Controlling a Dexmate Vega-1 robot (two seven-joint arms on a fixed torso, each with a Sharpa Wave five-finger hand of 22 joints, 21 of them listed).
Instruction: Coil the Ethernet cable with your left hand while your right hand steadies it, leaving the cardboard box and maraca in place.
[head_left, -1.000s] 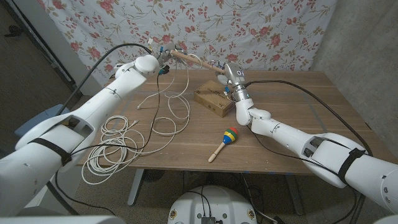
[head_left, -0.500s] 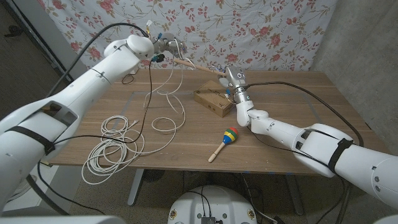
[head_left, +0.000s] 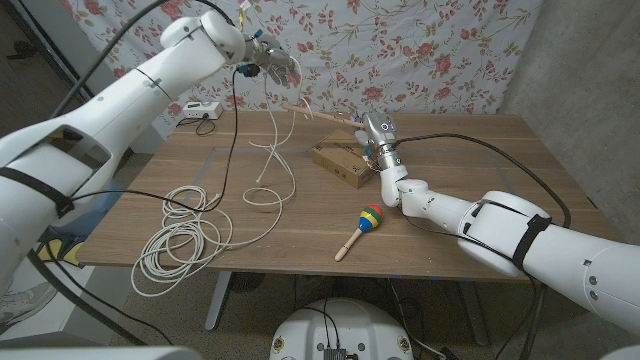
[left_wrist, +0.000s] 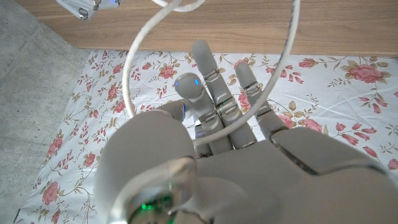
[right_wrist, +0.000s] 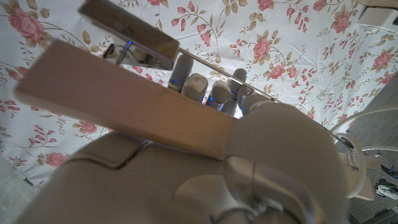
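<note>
While most of the white Ethernet cable (head_left: 185, 235) is seen in the head view as loose, uneven loops on the table's (head_left: 470, 190) near-left part, a strand is drawn up from it to the left hand (head_left: 268, 62), which is raised high against the floral backdrop (head_left: 420, 50). The coiling is judged to be only begun: no tidy coil is visible, and a smaller loop (head_left: 268, 195) lies apart from the main tangle. The right hand (head_left: 372, 130) is held low beside the cardboard box (head_left: 343, 162), with a long wooden stick (head_left: 320, 116) reaching from it toward the cable. The maraca (head_left: 364, 225) lies near the front edge, well apart from the box; both are judged undisturbed. Compared with the frames of one second and half a second ago, the left arm has been lifted and swung further up and back, so that the strand hangs longer and straighter; the right hand has been lowered slightly, and the box and maraca are unchanged in place.

In the left wrist view, the left hand's fingers (left_wrist: 211, 93) are shown extended and close together, with the cable arching over them and passing across the palm side; whether it is pinched cannot be told.

In the right wrist view, the stick is seen lying across the right hand, whose fingers (right_wrist: 199, 87) are curled around it.
</note>
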